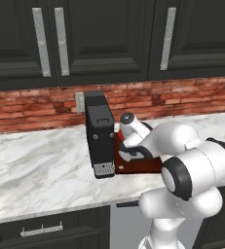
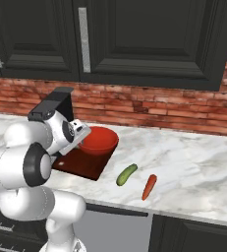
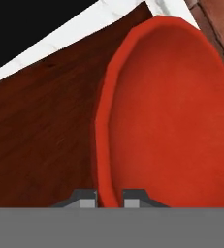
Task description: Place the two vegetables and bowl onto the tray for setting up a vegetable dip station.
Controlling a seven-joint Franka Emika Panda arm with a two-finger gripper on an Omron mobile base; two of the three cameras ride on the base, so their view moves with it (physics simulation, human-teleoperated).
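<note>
1. Our gripper (image 3: 108, 199) is clamped on the rim of the round, shallow bright-red bowl (image 3: 171, 121) — one finger inside, one outside.
2. The bowl sits over the flat dark reddish-brown wooden tray (image 3: 40, 131), at its far end.
3. We judge the bowl rigid, light and smooth — the rim is the right hold.
4. The small green cucumber (image 2: 126, 174) and slim orange-red carrot (image 2: 149, 186) lie on the marble counter (image 2: 193, 162), just beside each other.
</note>
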